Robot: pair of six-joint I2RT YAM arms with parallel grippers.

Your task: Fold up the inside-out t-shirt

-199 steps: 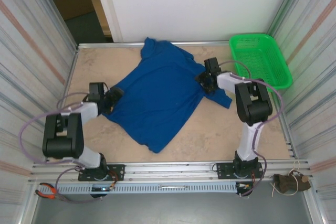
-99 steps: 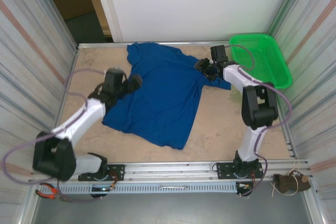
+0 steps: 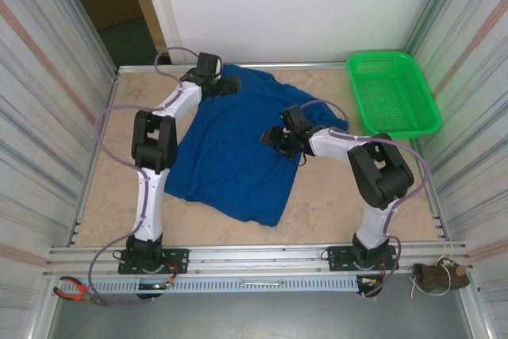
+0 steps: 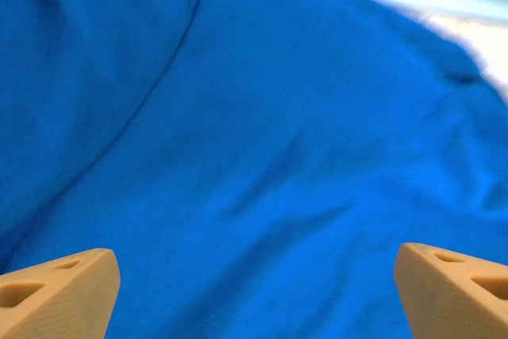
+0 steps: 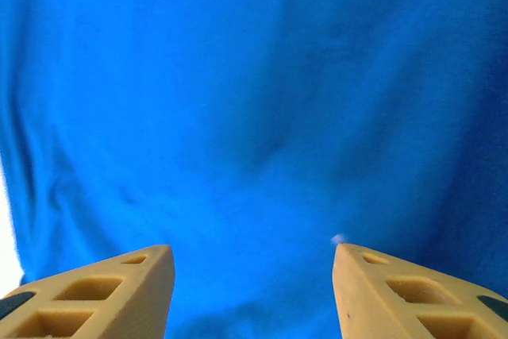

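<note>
Holdings at this moment, largest first.

1. Table [image 3: 341, 204]: pale board between ribbed side walls. We count nothing folded on it.

2. Inside-out t-shirt [image 3: 230, 156]: royal blue, lying open across the middle of the table, from the far edge down toward the near rail. It is a single loose spread, skewed, with soft ripples and one sleeve out toward the basket. We see no fold line and no doubled layer, so we judge the task to be near its start. Squaring, smoothing and every fold remain. We see no print, and we cannot tell which face is up.

3. Green mesh basket [image 3: 393, 89]: far right corner, apart from the shirt and holding nothing we can make out.

4. Left gripper [image 3: 230, 85]: at the shirt's far edge, over cloth. Its wrist view shows the fingers spread wide with nothing between them.

5. Right gripper [image 3: 274, 137]: over the shirt's right-middle. The fingers are parted above flat cloth and grasp nothing.

6. Red-handled pliers [image 3: 71, 290]: on the near rail at left, no part of the job.
</note>
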